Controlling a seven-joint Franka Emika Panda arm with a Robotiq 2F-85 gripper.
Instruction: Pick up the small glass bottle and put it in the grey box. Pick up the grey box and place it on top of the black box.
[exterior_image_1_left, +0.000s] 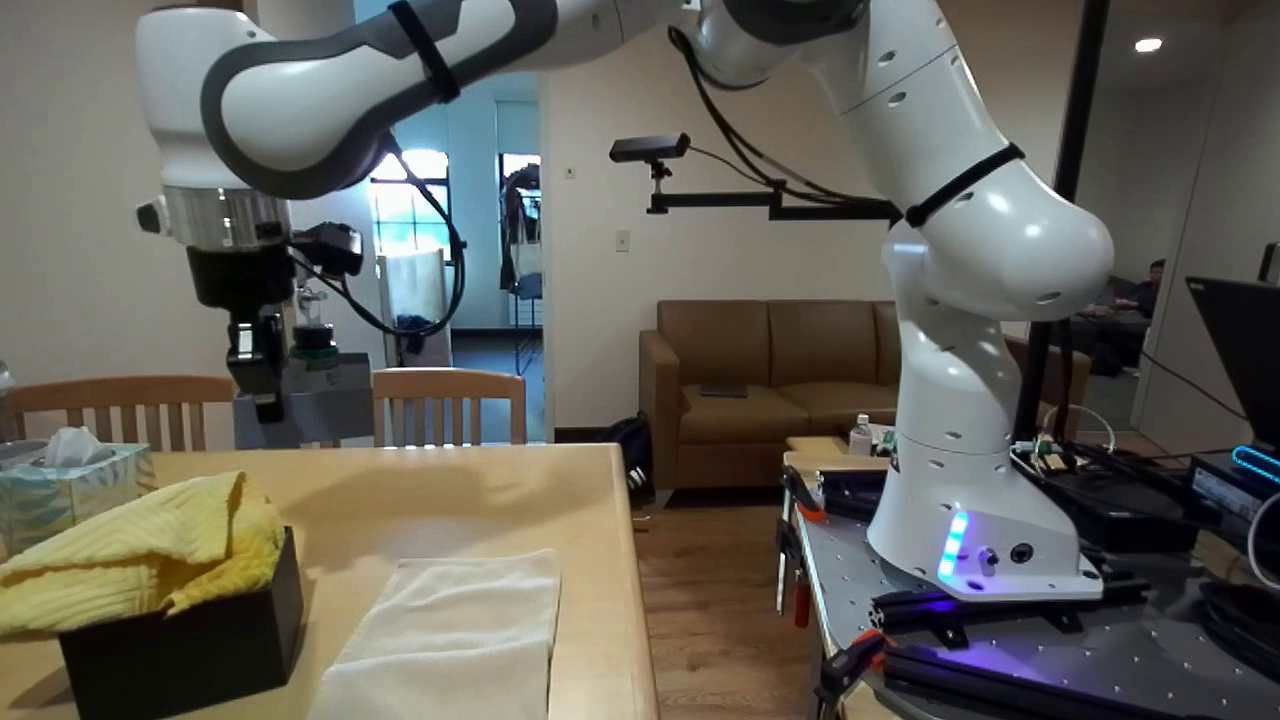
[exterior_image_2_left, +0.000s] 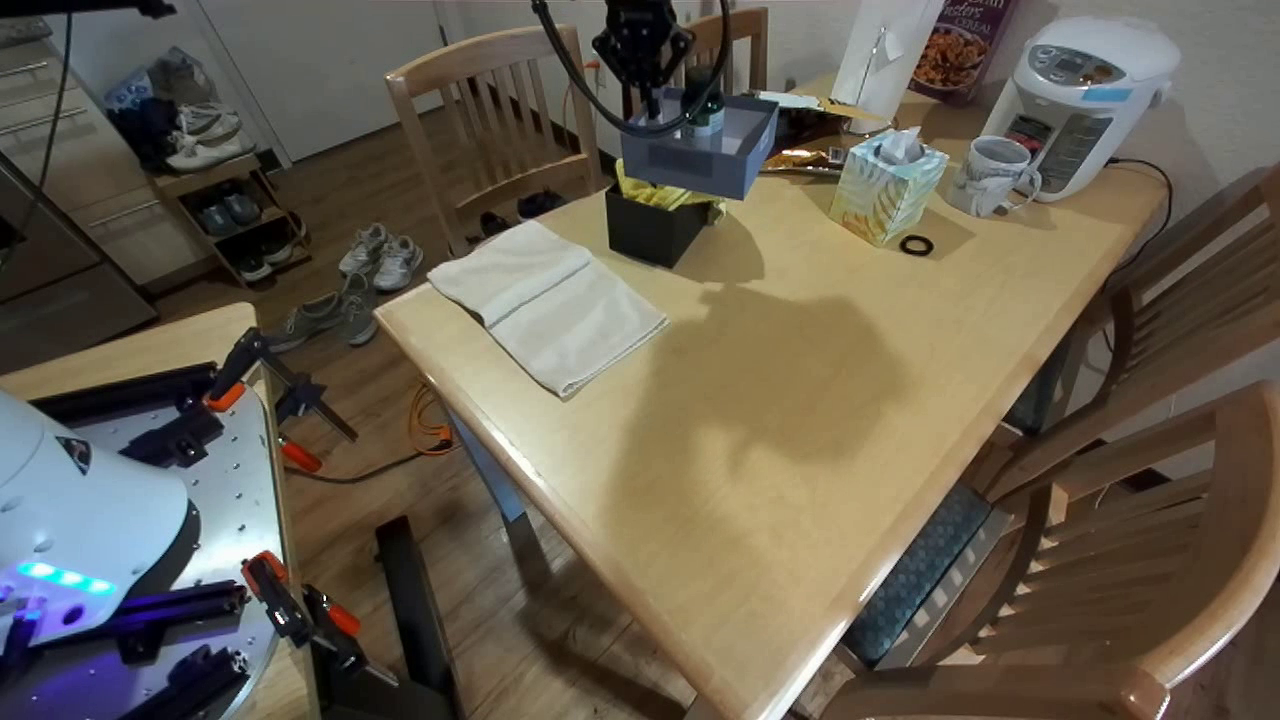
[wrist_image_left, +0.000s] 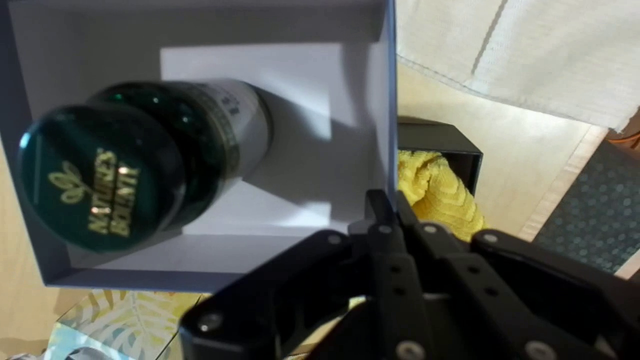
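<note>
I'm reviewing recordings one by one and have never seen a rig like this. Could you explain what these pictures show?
The machine is a white robot arm mounted beside a wooden table. Two pictures are taken from outside it, from different places; the close-up is taken from its wrist, looking down. The end effector, the part that grasps, is shut on one wall of a grey box and holds it in the air. Inside the box stands a green bottle. On the table are a black box with a yellow cloth spilling out of it, a pale cloth, a tissue box and a mug, among other things.
</note>
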